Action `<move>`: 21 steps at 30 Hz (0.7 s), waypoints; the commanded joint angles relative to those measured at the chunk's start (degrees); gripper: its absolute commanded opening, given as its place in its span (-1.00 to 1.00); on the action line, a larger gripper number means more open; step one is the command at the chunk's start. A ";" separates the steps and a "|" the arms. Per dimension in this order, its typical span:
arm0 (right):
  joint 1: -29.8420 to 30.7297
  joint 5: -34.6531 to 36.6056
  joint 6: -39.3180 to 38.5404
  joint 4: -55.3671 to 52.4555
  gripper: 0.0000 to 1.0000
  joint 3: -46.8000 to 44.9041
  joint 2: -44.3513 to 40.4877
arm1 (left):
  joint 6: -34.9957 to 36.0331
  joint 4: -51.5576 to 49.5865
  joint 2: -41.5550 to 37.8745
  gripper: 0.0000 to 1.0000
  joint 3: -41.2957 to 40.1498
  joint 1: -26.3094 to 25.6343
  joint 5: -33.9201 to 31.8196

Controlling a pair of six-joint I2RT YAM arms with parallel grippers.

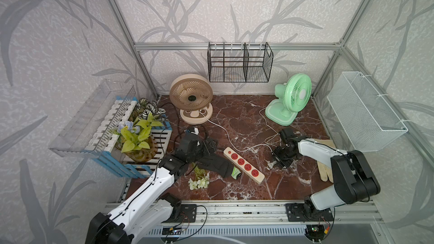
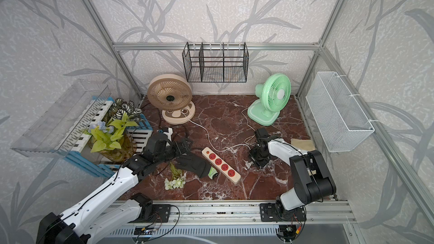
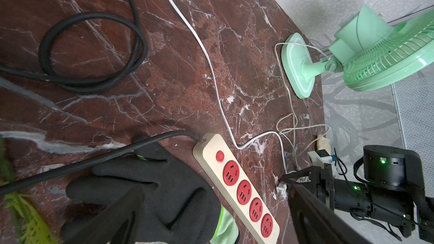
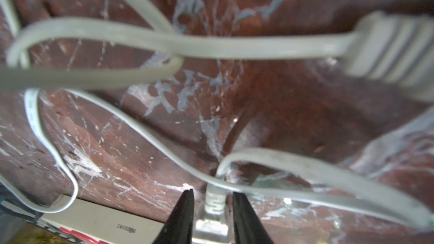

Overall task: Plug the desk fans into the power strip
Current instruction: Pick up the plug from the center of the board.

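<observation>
The power strip (image 1: 243,165) lay diagonally mid-table, sockets up. The right gripper (image 4: 212,191) pinched a white plug (image 4: 212,226) near it, seemingly to lift it; the left gripper (image 1: 210,146) hovered spread wide, likely to steady the strip.

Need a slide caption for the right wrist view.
Right gripper straddles a white plug on the marble table, loose white cords looping beyond, power strip edge close by.
</observation>
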 commanded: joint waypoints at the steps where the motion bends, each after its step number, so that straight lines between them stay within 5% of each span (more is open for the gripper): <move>1: 0.33 -0.51 0.82 2.49 -0.76 -1.76 3.36 | -0.39 1.43 -0.99 1.00 -0.50 -0.47 1.68; 10: 0.50 -3.31 2.19 4.16 -1.00 -1.58 -4.54 | -0.48 3.24 -1.29 1.00 -1.14 -1.37 3.49; 21: 1.57 -7.99 6.60 9.60 -1.00 0.12 -15.28 | -1.65 9.09 0.85 1.00 -0.37 -6.35 4.76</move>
